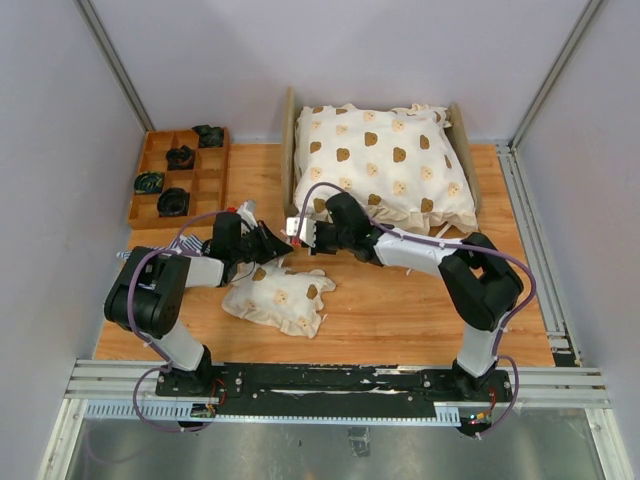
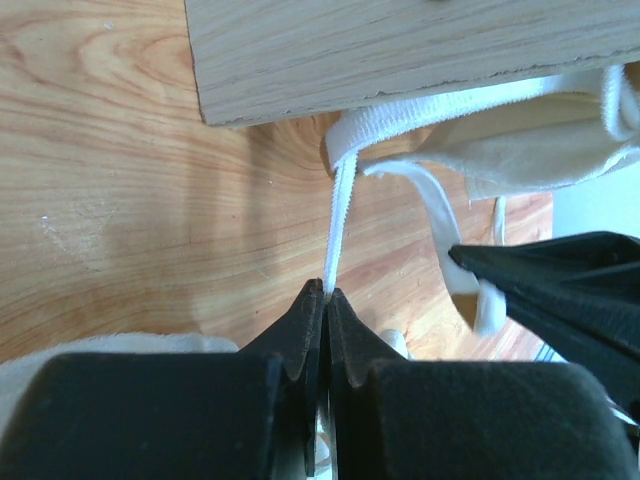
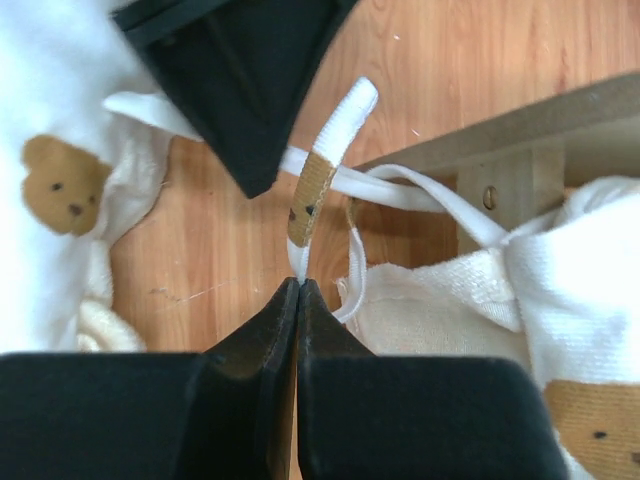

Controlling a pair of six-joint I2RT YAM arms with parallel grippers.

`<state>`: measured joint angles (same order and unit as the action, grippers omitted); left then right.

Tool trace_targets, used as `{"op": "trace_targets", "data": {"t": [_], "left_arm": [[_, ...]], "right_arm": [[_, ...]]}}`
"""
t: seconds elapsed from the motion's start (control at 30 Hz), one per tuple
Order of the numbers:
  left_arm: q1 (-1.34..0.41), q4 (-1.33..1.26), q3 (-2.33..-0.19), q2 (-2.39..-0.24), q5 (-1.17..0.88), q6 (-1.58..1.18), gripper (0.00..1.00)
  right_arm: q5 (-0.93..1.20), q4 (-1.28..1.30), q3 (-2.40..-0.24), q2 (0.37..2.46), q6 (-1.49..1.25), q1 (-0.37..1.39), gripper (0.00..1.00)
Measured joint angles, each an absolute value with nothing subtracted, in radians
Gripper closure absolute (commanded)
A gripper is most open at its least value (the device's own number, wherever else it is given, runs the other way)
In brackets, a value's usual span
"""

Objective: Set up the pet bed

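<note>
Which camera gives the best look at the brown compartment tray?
The top external view. It shows the whole tray at the back left, beside the bed, with dark items in four of its compartments. Neither wrist view shows the tray at all.

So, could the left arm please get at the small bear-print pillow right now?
Probably not yet: the left gripper is shut on a white tie. The pillow itself lies uncovered close by.

The pet bed (image 1: 291,150) is a light plywood frame standing level on the desk (image 1: 400,310), just right of the compartment tray (image 1: 170,133). Only its two side boards show. A cream bear-print quilt (image 1: 385,160) covers everything between them.
</note>
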<state>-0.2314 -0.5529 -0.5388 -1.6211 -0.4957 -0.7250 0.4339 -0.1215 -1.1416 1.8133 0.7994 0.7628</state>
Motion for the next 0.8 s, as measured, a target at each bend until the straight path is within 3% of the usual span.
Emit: {"op": "trace_targets", "data": {"t": [0.07, 0.23, 0.33, 0.57, 0.8], "left_arm": [[-0.231, -0.558, -0.535, -1.621, -0.496, -0.723, 0.90], [-0.231, -0.567, -0.521, -1.620, -0.495, -0.715, 0.68], [-0.231, -0.569, -0.514, -1.618, -0.490, -0.713, 0.61], [-0.231, -0.570, -0.512, -1.563, -0.437, -0.702, 0.57], [-0.251, -0.569, -0.513, -1.494, -0.347, -0.668, 0.60]], "right_arm": [[0.398, -0.170, -1.134, 1.824, 0.734, 0.763, 1.00], [0.332, -0.256, -1.091, 1.846, 0.643, 0.763, 1.00], [0.318, -0.276, -1.082, 1.862, 0.616, 0.763, 1.00], [0.312, -0.323, -1.056, 1.866, 0.534, 0.763, 1.00], [0.305, -0.359, -1.016, 1.866, 0.463, 0.756, 1.00]]}}
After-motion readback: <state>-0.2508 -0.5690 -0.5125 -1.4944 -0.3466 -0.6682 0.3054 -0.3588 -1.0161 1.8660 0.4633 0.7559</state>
